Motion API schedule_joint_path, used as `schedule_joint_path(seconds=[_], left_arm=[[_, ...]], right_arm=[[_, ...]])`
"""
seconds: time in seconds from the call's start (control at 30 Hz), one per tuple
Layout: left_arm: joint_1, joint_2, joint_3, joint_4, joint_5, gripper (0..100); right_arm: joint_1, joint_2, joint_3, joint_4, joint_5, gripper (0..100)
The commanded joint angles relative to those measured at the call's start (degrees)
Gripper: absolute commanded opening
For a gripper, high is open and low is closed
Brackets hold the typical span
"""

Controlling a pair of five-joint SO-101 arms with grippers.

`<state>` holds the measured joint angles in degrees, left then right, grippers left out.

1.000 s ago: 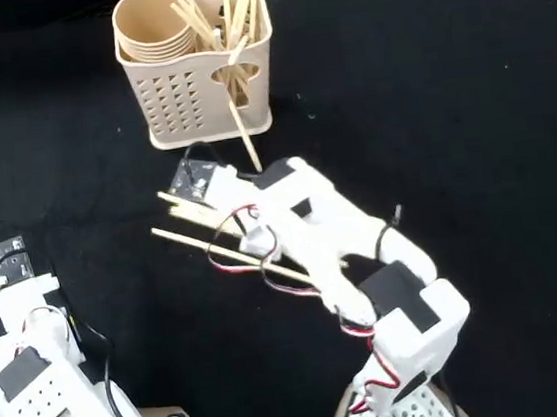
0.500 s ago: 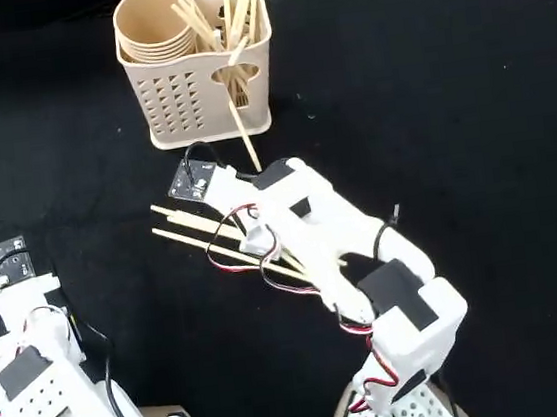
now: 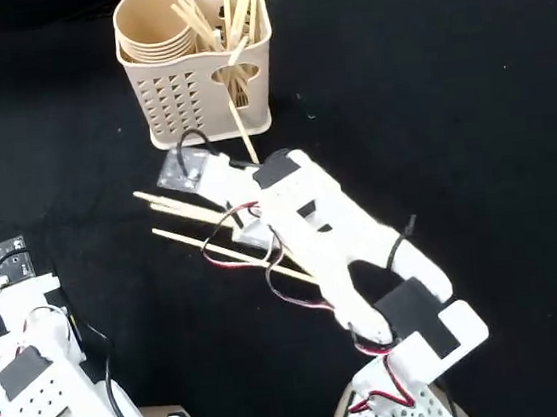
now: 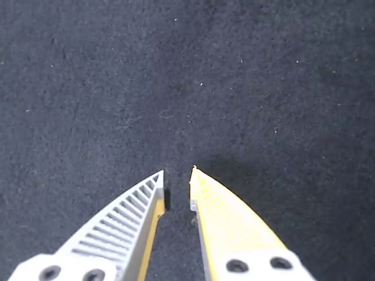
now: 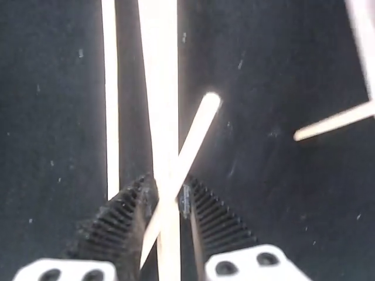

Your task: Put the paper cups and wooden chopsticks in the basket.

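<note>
**High view.** The basket (image 3: 196, 102) stands at 11 o'clock on the black cloth (image 3: 483, 145). The task looks largely done. A nested stack of paper cups (image 3: 150, 27) sits in the basket's 9 o'clock compartment, and every cup in sight is inside. A bundle of stowed chopsticks (image 3: 235, 7) stands on end in the 3 o'clock compartment, with its tips splayed above the rim.

What is left, as judged from this view:
- One leaning chopstick (image 3: 244, 137) is propped against the basket's outer wall, with its foot on the cloth at 6 o'clock of the basket.
- A few pale, slender sticks lie flat at 9 o'clock of the table's middle, running roughly from 10 o'clock to 4 o'clock.

The right arm (image 3: 332, 233) enters at 5 o'clock and extends toward 11 o'clock over those sticks.

**Right wrist view.** The right gripper (image 5: 167, 193) is clenched on the gripped chopsticks (image 5: 159, 88), two smooth, light wooden sticks crossed between its jaws. A thinner loose chopstick (image 5: 108, 88) lies on the cloth just beside them, outside the grasp. The stick ends at the edge of this view may belong to the leaning chopstick, but that is hard to tell.

**Left wrist view.** The left gripper (image 4: 177, 175) has its tips drawn nearly together and holds nothing, over bare cloth. The left arm (image 3: 32, 383) sits at 7 o'clock, well apart from the basket.
</note>
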<state>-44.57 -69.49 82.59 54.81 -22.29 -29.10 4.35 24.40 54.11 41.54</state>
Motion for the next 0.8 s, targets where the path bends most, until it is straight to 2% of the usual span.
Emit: schedule_joint_path(seconds=[0.0,0.13,0.3,0.53,0.77], left_arm=[[0.04,-0.7,-2.33,-0.88,0.18,9],[0.04,-0.7,-2.42,-0.88,0.18,9],[0.04,-0.7,-2.42,-0.88,0.18,9],[0.04,-0.7,-2.42,-0.88,0.18,9],[0.13,-0.7,-2.42,-0.97,0.18,9]], right_arm=[[-1.85,-1.89,-0.4,-2.55,0.62,1.5],[-2.73,1.45,-0.22,-2.29,0.35,2.4],[-0.7,0.75,-0.22,2.55,0.35,14.5],[0.09,-3.3,1.63,11.16,0.7,8.5],[0.0,-4.88,14.64,5.27,0.7,8.5]])
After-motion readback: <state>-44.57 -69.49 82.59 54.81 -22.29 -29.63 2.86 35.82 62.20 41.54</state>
